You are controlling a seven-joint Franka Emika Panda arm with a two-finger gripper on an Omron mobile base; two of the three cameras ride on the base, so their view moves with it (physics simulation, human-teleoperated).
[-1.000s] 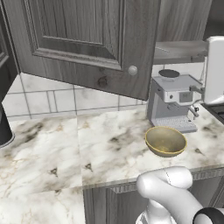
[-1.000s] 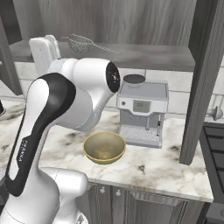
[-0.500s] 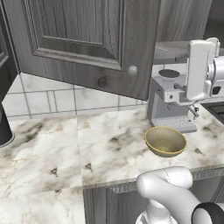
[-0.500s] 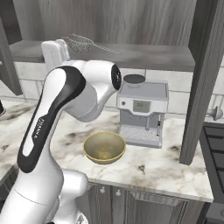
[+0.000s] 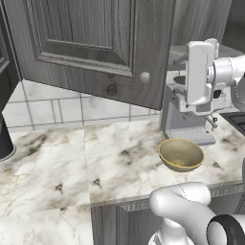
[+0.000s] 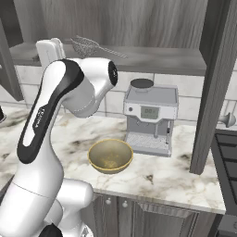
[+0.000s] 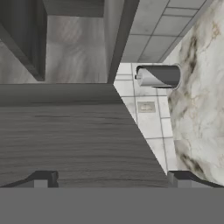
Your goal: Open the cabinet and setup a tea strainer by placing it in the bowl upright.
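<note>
The cabinet (image 5: 86, 43) stands open, its left door with a round knob (image 5: 144, 76) swung out over the counter. On its lower shelf (image 6: 157, 60) lies the tea strainer (image 6: 85, 45), thin wire handle pointing right. The golden-olive bowl (image 5: 181, 154) (image 6: 110, 155) sits empty on the marble counter in front of the coffee machine (image 6: 150, 118). My white hand (image 5: 200, 72) hangs at shelf height, left of the strainer in the right base view. My gripper (image 7: 111, 180) is open and empty, its fingertips (image 7: 41, 179) facing a wood-grain cabinet surface.
The right cabinet door (image 6: 217, 83) hangs open past the coffee machine. A grey cylindrical container (image 7: 157, 76) stands on the counter by the tiled wall. A dark canister (image 5: 4, 139) sits at the far left. A stove edge (image 6: 229, 152) lies at the right.
The hand has swung left in the left base view, in front of the coffee machine's top, and the elbow has shifted with it. Gripper still open. Strainer and bowl unmoved.
</note>
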